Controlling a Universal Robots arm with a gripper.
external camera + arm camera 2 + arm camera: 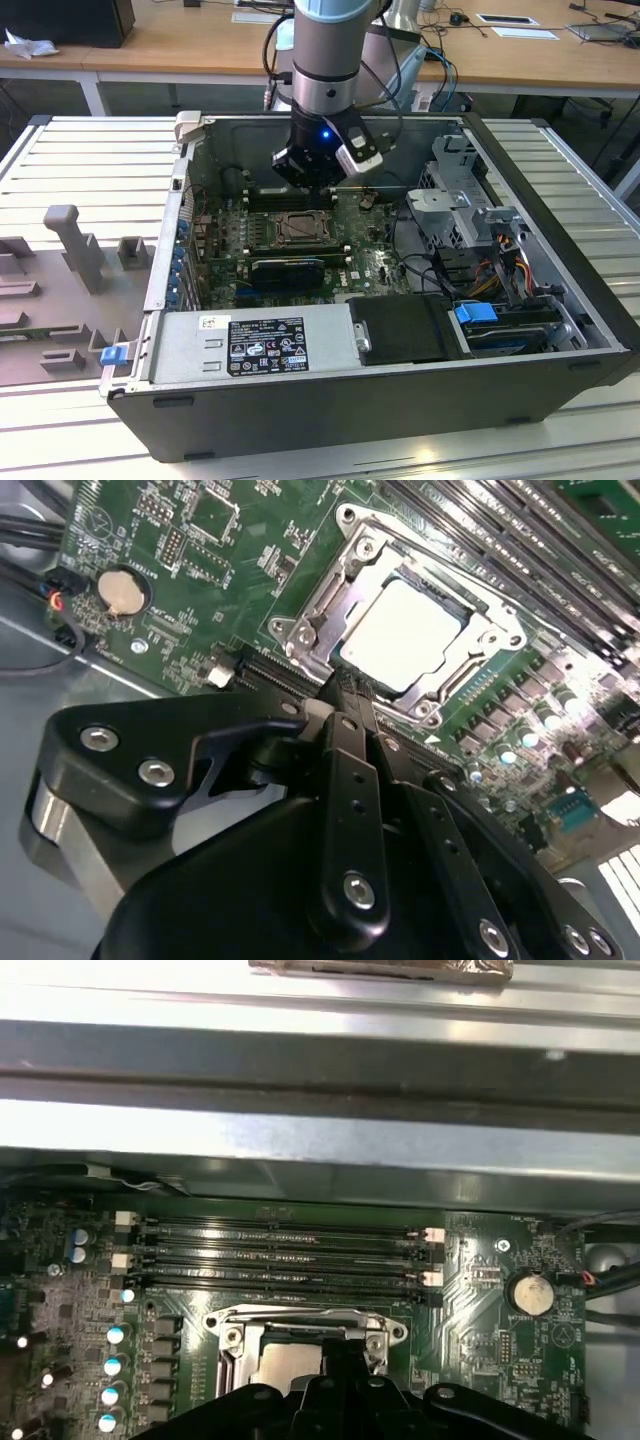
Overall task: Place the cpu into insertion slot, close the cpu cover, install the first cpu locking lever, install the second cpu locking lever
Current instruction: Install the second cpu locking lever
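The black two-fingered claw (345, 695) hung pinched together and empty, directly above the pale silver square cpu (402, 632), which sat seated in its socket beneath the silvery metal frame cover (312, 630), apparently lowered.

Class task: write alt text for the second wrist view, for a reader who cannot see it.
A pale square cpu lies in its socket on a green motherboard, with the silvery cpu cover framing it. The black claw fills the foreground, its tip near the socket's edge. A round coin battery sits nearby.

No legible text anywhere.
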